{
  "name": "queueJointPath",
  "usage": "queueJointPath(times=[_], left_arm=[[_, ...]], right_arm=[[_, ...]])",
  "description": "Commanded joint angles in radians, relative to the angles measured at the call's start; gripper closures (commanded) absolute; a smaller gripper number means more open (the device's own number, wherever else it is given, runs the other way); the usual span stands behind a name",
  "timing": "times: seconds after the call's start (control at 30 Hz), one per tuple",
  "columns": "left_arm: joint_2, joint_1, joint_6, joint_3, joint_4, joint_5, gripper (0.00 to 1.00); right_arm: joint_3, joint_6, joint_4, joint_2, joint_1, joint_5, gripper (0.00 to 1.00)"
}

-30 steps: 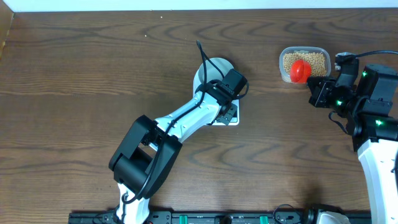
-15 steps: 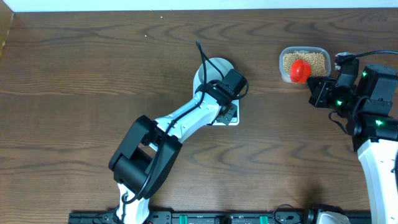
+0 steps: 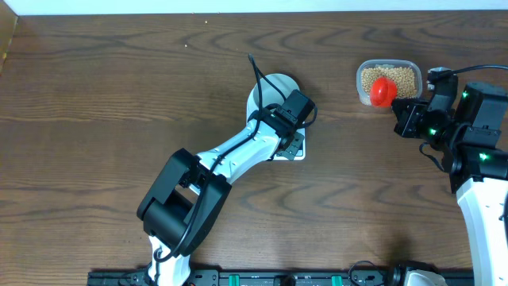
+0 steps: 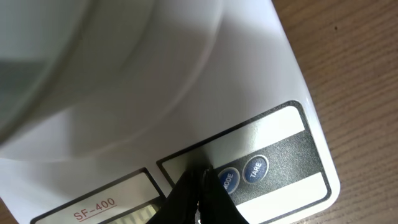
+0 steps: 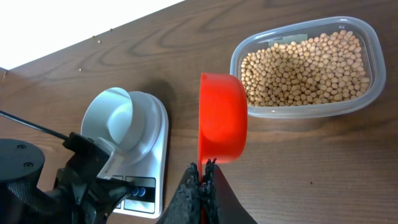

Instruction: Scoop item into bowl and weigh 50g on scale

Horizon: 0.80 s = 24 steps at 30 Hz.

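Note:
The white scale (image 3: 301, 153) lies mid-table with the empty white bowl (image 3: 274, 86) on it. My left gripper (image 3: 292, 145) is shut and empty. In the left wrist view its tips (image 4: 200, 180) rest on the scale (image 4: 261, 93) front panel just left of the MODE button, below the bowl (image 4: 74, 56). Tan beans (image 3: 399, 77) fill a clear tub at the back right. My right gripper (image 3: 403, 110) is shut on the handle of a red spoon (image 3: 383, 90). In the right wrist view the gripper (image 5: 203, 169) holds the spoon (image 5: 222, 118) beside the beans (image 5: 311, 62); bowl (image 5: 134, 118) and scale (image 5: 158, 155) lie left.
The clear rectangular tub (image 5: 311, 111) stands near the table's far edge on the right. The left arm (image 3: 230, 159) stretches diagonally across the middle of the dark wooden table (image 3: 95, 119). The right arm (image 3: 476, 151) stands at the right edge.
Almost nothing: the left arm and its cable shifted very slightly over the scale. The right gripper and red spoon have not moved.

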Motion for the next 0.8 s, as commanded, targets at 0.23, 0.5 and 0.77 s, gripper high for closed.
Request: queueJointPath(times=[0.23,0.5,0.77], left_arm=[[0.061,0.046,-0.074,-0.053,-0.022,0.038,0.93],[0.059,0.055,-0.064,-0.037,-0.011,0.051,0.93],[-0.082,0.055,-0.015,0.001,-0.064,0.051,0.93]], right_arm=[[0.015,-0.022,-0.011,-0.012,-0.011,0.006,0.99],[0.015,-0.026,-0.008,-0.012,-0.011,0.012,0.99],[0.015,-0.026,0.000,-0.012,-0.011,0.028,0.99]])
